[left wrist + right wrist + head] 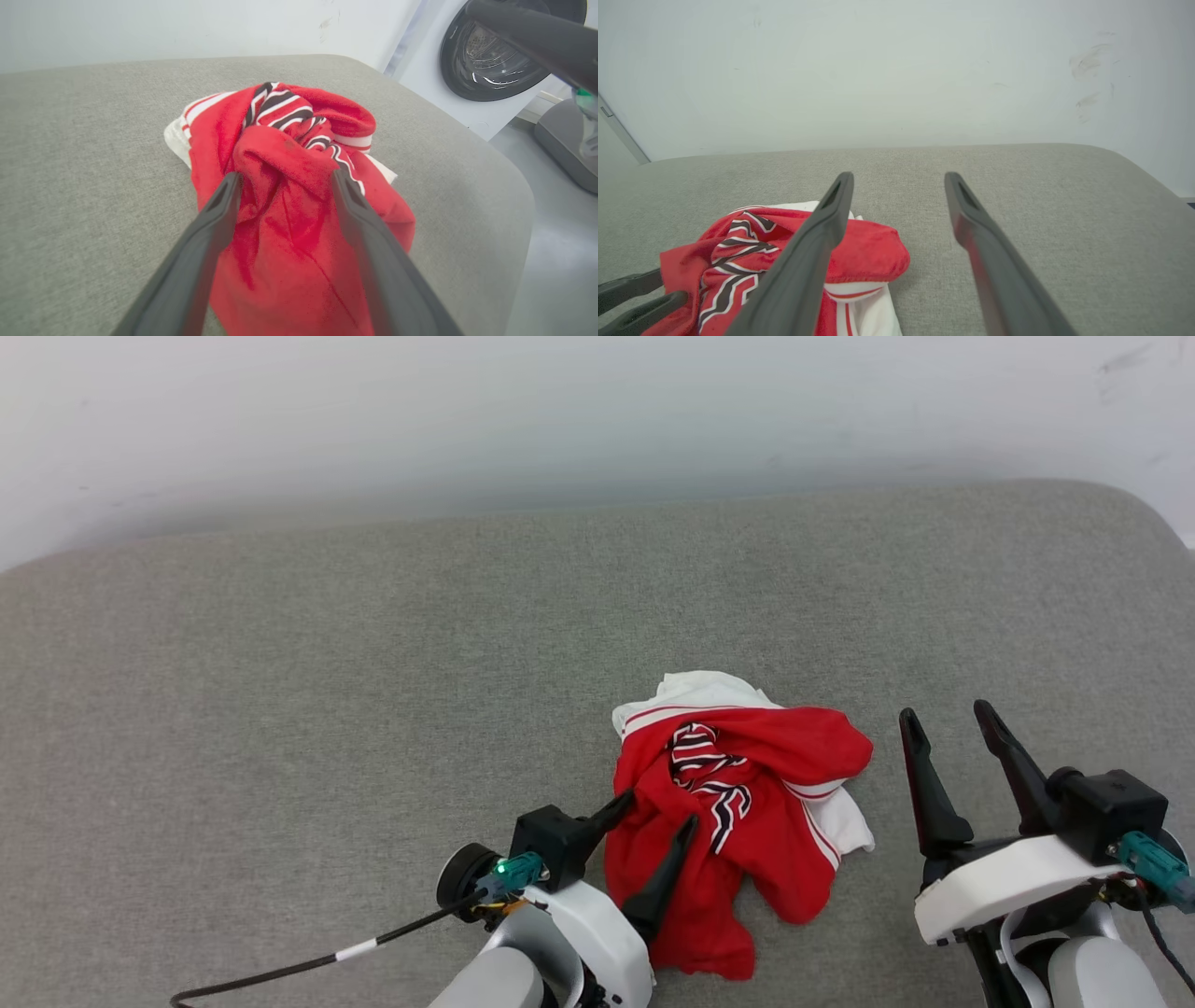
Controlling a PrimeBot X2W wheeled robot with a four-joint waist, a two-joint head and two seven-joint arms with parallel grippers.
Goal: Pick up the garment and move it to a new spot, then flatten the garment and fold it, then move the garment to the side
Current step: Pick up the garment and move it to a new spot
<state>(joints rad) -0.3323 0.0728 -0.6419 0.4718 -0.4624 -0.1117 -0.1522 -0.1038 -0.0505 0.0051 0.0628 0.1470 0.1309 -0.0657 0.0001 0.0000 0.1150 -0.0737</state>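
Red garment [780,758] lies crumpled on grey cushion [280,709]; left gripper [653,815] spread wide astride a fold, right gripper [948,715] wide and empty beside it.

Head view looks down; 2 low wrist views share the garment [775,775].

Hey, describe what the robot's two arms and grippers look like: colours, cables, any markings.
Both the left gripper and right gripper have two long, tapering dark grey fingers on a black block, fixed to a glossy white wrist shell above a pale grey forearm. Each carries a teal connector; a black cable with a white band trails from the left one.
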